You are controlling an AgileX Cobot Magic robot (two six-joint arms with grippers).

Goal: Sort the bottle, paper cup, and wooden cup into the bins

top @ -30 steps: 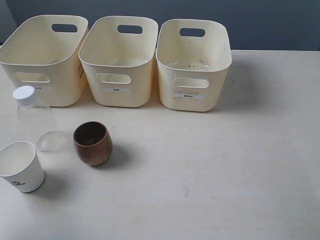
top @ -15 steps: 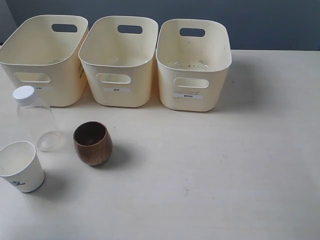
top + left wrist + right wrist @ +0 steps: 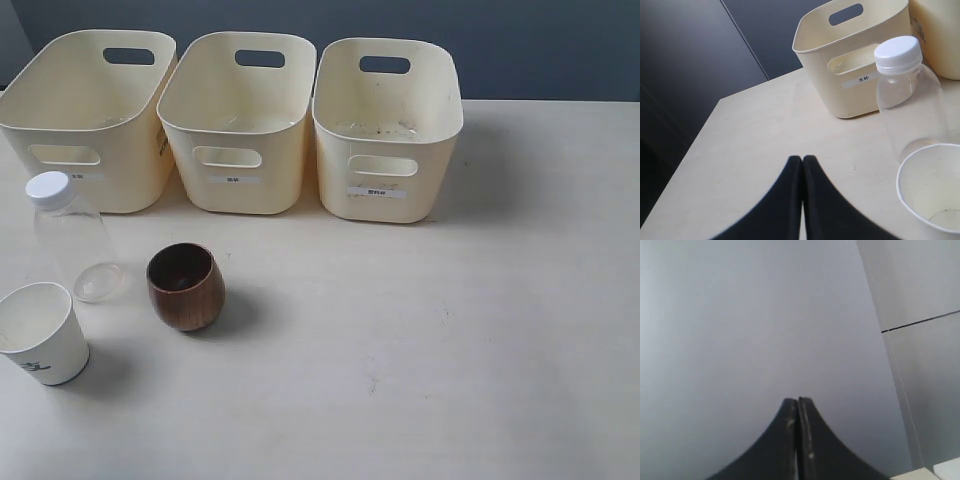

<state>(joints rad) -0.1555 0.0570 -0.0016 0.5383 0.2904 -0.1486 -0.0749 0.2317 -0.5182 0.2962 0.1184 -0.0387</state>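
White tapered paper cup (image 3: 42, 332) with a dark printed mark stands upright near the counter's front-left corner, mouth open. Just behind it, clear transparent plastic bottle (image 3: 70, 238) with white screw cap, upright, by the left edge. Beside the bottle toward the counter's middle, rounded dark brown wooden cup (image 3: 185, 286) with visible grain, upright, apart from both. Pale matte cream counter (image 3: 450, 340), a few small specks.

Along the back edge, three cream-yellow plastic bins with rounded corners and oval handle cutouts sit side by side: left bin (image 3: 90, 115), middle bin (image 3: 238, 120), right bin (image 3: 385, 125), each with a small white label in front. The right bin's floor shows dark specks.

Left wrist view: black left fingers (image 3: 802, 162) pressed together, grasping nothing, above the bare counter; paper cup (image 3: 932, 187) and bottle (image 3: 910, 100) lie ahead and off to one side, not touching the fingers. Right wrist view: black right fingers (image 3: 797, 402) clenched together, empty, facing a plain grey wall; no task item near them.
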